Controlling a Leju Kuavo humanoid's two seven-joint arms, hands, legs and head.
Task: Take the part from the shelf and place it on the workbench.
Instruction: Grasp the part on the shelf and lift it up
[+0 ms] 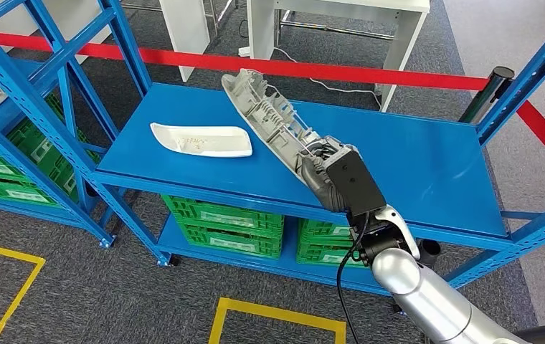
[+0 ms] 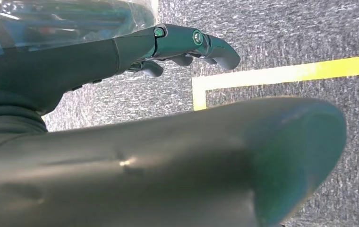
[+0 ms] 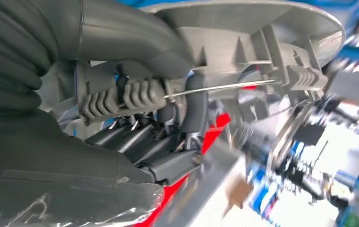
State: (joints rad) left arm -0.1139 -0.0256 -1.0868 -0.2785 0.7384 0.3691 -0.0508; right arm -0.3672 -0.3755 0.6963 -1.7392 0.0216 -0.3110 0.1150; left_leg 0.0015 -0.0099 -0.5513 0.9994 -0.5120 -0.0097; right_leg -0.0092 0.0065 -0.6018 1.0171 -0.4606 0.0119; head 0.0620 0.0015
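My right hand [image 1: 334,175] has the part [image 1: 273,118] grasped at its near end, fingers [image 3: 135,142] wrapped under the ribbed underside w/ the thumb over the top. The part is a long grey moulded piece, and its long axis runs from my hand up and away to the far left, tilted, with the far tip raised over the blue tabletop [image 1: 427,165]. So it is in my grip above the surface, not resting on it as far as I can tell.

What the set-down turns on, I judge: the free end points toward the far-left half of the tabletop, where a white part [image 1: 201,140] already lies flat. Near each other but apart — lowering along the present axis could bring my tip close to it, so I'd favour the bare blue to the right.

My left hand [image 2: 187,45] hangs low over the carpet and a yellow floor line [image 2: 281,73], fingers open and extended, holding nothing. The right is obviously the nearer one.

Count: 1 grey part held, 1 white part on the tabletop, several green crates [image 1: 223,222] on the shelf below — exact no. unclear.
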